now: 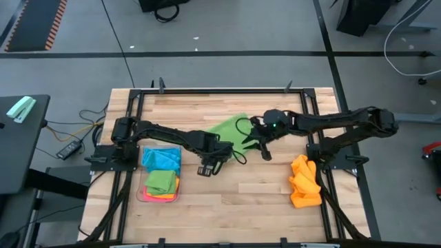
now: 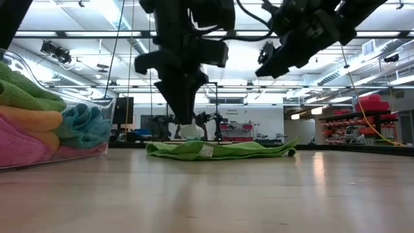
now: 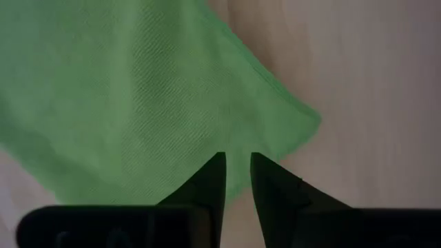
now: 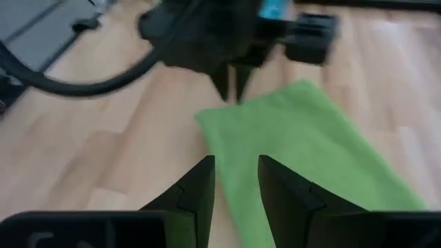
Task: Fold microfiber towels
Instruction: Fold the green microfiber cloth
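Nearest the low camera, the clear tray [image 2: 97, 145] on the counter [image 1: 234, 200] holds a stack of folded towels [image 1: 160, 172] in pink, orange, green and blue, and off to the right side lies an orange pile [image 1: 304, 182] waiting its turn. In the middle of the counter the green towel [image 1: 231, 129] lies flat and not yet folded. The left gripper [image 3: 238, 162] hangs just above its near corner, fingers narrowed to a slim gap with no cloth visibly pinched. Across the towel the right gripper [image 4: 236, 169] hovers over the opposite edge, fingers partly apart and empty. To fold cleanly, each gripper should probably drop straight onto a corner, pinch the cloth, then lift together and carry the edge across evenly so it lands square.
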`<state>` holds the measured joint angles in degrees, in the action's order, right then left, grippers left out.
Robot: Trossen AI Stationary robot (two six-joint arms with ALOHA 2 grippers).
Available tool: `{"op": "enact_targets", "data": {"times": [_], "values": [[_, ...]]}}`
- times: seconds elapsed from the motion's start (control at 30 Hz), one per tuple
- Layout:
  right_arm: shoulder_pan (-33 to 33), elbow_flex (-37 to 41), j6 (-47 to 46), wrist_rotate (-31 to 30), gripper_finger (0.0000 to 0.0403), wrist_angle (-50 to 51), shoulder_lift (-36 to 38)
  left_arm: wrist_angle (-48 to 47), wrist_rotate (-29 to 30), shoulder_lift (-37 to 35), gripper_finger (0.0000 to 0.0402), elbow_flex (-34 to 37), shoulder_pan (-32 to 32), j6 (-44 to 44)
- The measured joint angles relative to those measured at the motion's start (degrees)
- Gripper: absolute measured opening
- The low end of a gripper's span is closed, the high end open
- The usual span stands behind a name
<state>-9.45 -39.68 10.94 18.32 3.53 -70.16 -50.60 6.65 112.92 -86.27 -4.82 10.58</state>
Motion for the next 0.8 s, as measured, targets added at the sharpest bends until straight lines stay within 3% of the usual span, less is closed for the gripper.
{"op": "enact_targets", "data": {"times": [0.2, 0.47, 0.8], "values": [[7.0, 0.0, -2.31, -4.44, 0.0119, -1.26, -1.26, -4.47, 1.27, 0.03, 0.0127, 0.52, -2.64, 5.82], [11.69, 0.0, -1.77, -7.61, 0.0119, -4.14, -1.24, -1.92, 15.33, 0.41, 0.0211, 6.78, -4.46, 11.85], [11.63, 0.0, -1.75, -7.95, 0.0119, -4.13, -1.24, 5.9, 17.53, 0.39, 0.0202, 12.64, -4.4, 17.63]]}}
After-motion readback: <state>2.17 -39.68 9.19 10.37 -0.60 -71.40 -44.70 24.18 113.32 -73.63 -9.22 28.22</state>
